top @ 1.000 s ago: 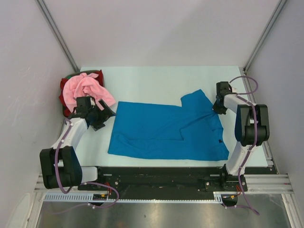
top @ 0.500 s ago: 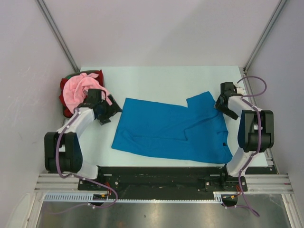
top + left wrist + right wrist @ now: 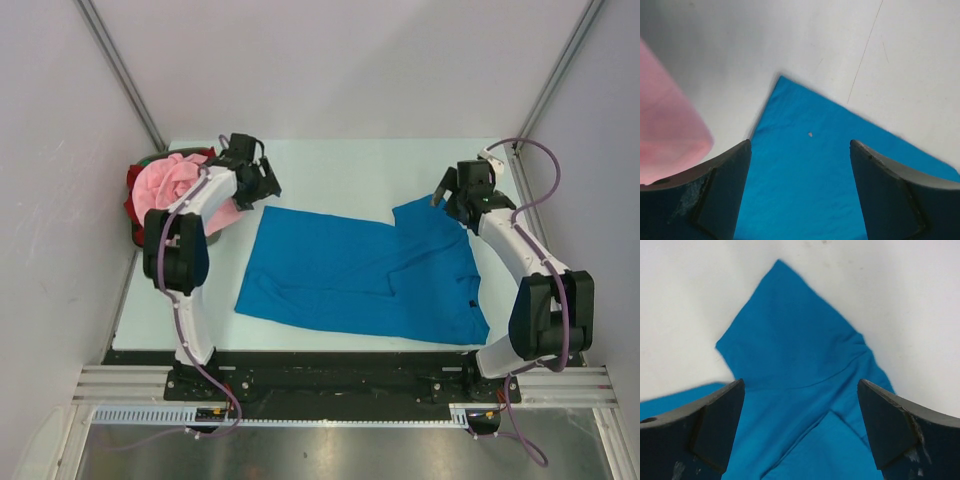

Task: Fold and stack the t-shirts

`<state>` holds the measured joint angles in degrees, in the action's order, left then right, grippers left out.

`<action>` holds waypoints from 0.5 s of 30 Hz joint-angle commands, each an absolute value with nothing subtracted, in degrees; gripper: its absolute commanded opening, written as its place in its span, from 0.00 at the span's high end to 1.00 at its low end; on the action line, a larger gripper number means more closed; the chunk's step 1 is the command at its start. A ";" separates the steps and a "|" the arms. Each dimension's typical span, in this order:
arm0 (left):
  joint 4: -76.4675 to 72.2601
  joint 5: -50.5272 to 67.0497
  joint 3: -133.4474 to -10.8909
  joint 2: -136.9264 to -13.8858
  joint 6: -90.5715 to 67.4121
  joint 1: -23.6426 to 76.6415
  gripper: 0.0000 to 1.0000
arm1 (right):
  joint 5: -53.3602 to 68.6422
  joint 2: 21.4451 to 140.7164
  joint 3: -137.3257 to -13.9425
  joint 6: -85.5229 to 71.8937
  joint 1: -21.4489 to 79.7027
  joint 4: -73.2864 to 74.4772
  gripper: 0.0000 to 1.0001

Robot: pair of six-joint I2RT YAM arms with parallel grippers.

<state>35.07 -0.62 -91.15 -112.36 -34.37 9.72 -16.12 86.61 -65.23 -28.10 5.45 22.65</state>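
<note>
The bright blue t-shirt lies spread flat across the middle of the table, one sleeve pointing to the far right. My left gripper hovers open over its far-left corner, jaws wide with nothing between them. My right gripper hangs open above the sleeve, its fingers astride the cloth without touching it. A crumpled light pink t-shirt sits on a red one at the far left, with a bit of green behind. The pink cloth shows blurred in the left wrist view.
The pink and red pile sits against the left wall, right beside my left arm. The pale table ends at a black rail in front, with walls close on both sides.
My right gripper has opened, let go of the blue sleeve and drawn back toward the far side. My left arm has swung from the table's left side to the shirt's far-left corner.
</note>
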 commanded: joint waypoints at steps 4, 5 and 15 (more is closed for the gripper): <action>43.94 -9.75 -106.77 -124.00 -27.96 13.09 0.19 | -11.69 83.50 -65.30 -26.19 10.36 20.21 0.00; 44.90 -10.45 -107.66 -124.88 -27.69 13.10 0.19 | -11.78 83.24 -65.13 -26.19 10.46 19.95 0.00; 47.37 -11.60 -113.91 -131.92 -25.31 13.10 0.29 | -9.23 84.37 -63.63 -26.02 10.81 18.11 0.00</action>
<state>45.69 -9.89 -111.04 -130.69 -27.29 13.30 -10.70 84.99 -64.05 -26.76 10.81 20.45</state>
